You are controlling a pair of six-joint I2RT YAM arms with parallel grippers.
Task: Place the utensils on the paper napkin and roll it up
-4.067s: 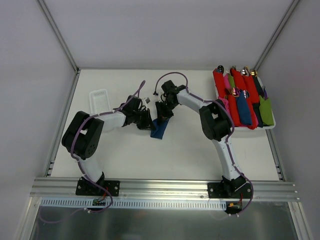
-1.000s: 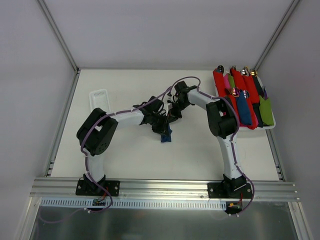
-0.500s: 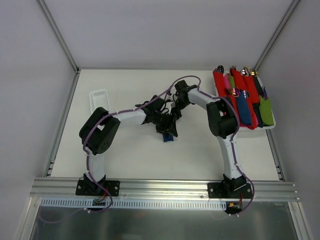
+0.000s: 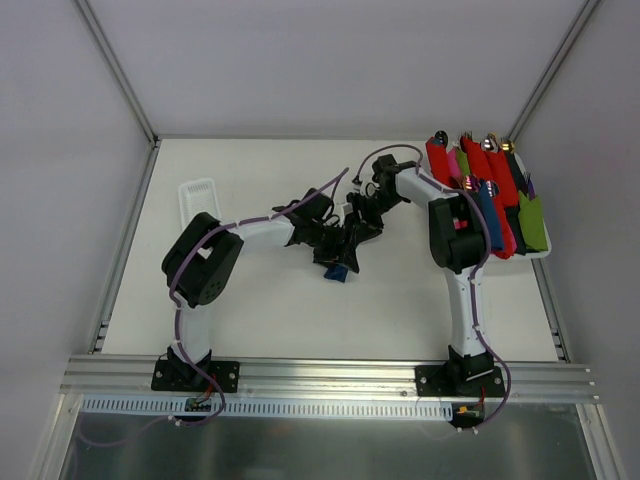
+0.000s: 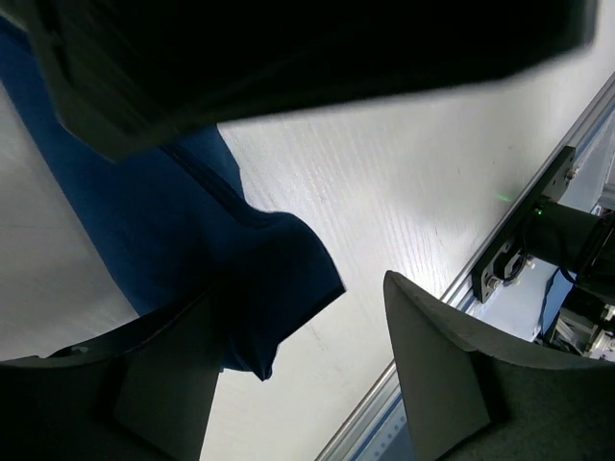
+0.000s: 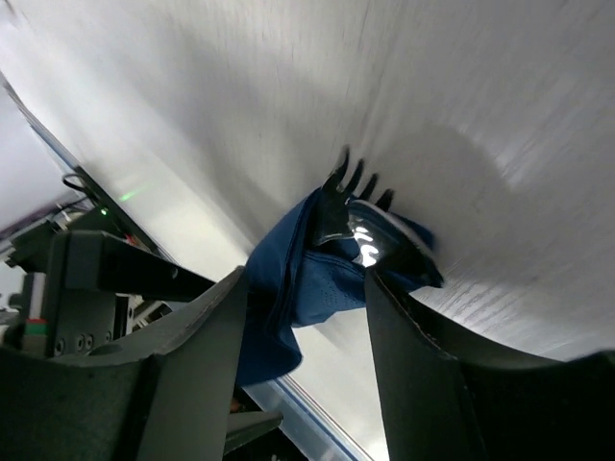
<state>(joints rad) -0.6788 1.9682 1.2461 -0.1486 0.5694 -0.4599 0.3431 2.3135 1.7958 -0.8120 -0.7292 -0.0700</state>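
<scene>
On the table (image 4: 260, 320), the left gripper (image 5: 298, 288) gapes wide over the rolled paper napkin (image 4: 338, 271) at centre. The right gripper (image 6: 306, 276), at its 1 o'clock, brackets it, grip unclear. The utensils, a fork (image 6: 351, 181) and a spoon (image 6: 373, 240), poke out.

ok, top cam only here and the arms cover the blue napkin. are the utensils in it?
Observer: Yes. The right wrist view shows fork tines and a shiny spoon bowl poking out of one end of the paper napkin.
Operator: rolled tight?
Observer: No. The left wrist view shows a loose, creased end lying on the table.
Operator: left jaws on it?
Observer: The left gripper has its jaws wide apart, with the napkin by one finger and bare table by the other.
</scene>
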